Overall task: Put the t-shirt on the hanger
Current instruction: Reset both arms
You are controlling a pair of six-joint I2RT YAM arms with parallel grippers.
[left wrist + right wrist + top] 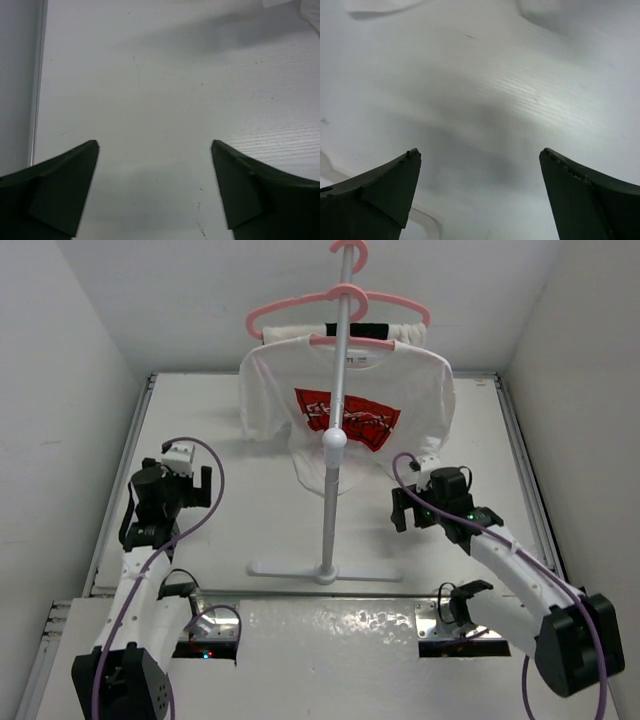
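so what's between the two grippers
In the top view, only the stand's pole rises between the left gripper and right gripper; the table there is otherwise bare.

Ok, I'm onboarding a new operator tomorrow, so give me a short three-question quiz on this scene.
1. True or false: the left claw is shut on the t-shirt.
2. Multiple choice: where is the t-shirt? A) hanging from a pink hanger on the stand; B) lying in a heap by the arm bases; C) draped over an arm.
3. Fill in: the print on the t-shirt's chest is ____.

Key: 1 false, the left claw is open and holds nothing; 2 A; 3 red.
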